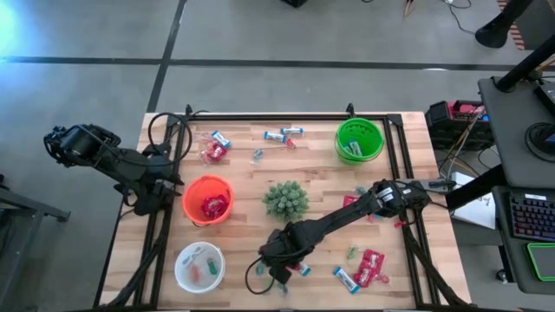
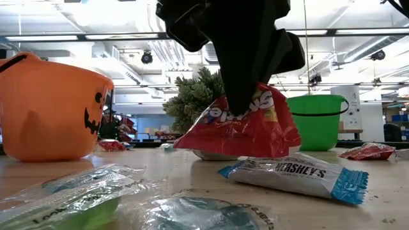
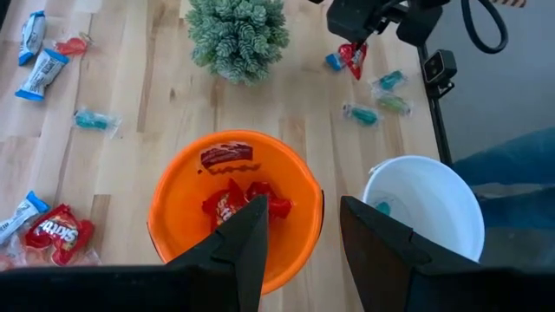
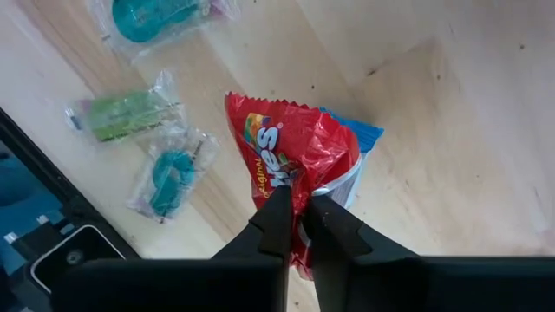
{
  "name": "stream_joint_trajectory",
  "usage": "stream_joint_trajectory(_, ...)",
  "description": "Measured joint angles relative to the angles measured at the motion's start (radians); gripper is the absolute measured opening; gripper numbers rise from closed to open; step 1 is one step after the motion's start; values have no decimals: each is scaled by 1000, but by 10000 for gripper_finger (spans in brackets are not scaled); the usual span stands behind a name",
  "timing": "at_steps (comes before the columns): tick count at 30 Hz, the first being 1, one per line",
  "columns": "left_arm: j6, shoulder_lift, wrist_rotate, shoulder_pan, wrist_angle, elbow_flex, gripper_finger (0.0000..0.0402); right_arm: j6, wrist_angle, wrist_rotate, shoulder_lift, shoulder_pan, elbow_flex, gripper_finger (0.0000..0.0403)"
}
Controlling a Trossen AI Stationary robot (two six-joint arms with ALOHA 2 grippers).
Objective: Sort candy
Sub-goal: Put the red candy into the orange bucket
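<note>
Candy lies scattered across your bench (image 1: 243, 186) in the high view, and your right pincer (image 1: 279, 276) sits low near the front edge, while the left pincer (image 1: 165, 185) waits beside the orange bowl (image 1: 207, 201), which lies to the right pincer's left and is the likely drop for reds. Level with the bench, you see the red packet (image 2: 243, 124) pinched at its top and hanging tilted over a blue-and-white bar (image 2: 294, 174). Your left wrist camera shows that pincer released, empty, above the orange bowl. Your right wrist camera shows the fingers (image 4: 276, 224) clenched on the red packet, green and teal pieces (image 4: 165, 178) nearby.
</note>
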Motion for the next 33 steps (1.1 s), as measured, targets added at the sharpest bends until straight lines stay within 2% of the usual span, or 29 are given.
stream_joint_trajectory(7, 0, 2, 0, 0, 13, 0, 127, 24, -2, 12, -17, 0, 54, 10)
stream_joint_trajectory(15, 26, 17, -2, 0, 118, 0, 127, -67, 13, 221, -52, -2, 305, 9)
stream_joint_trajectory(19, 34, 29, -3, 0, 175, 0, 127, -170, 180, 329, -113, -14, 275, 9)
stream_joint_trajectory(24, 41, 42, -3, 0, 219, -3, 127, -306, 208, 435, -135, -50, 299, 9)
stream_joint_trajectory(27, 37, 53, -14, 0, 248, -3, 127, -380, 230, 449, -138, -78, 303, 9)
stream_joint_trajectory(33, 6, 93, -105, 0, 293, -3, 127, -493, 277, 450, -148, -131, 304, 9)
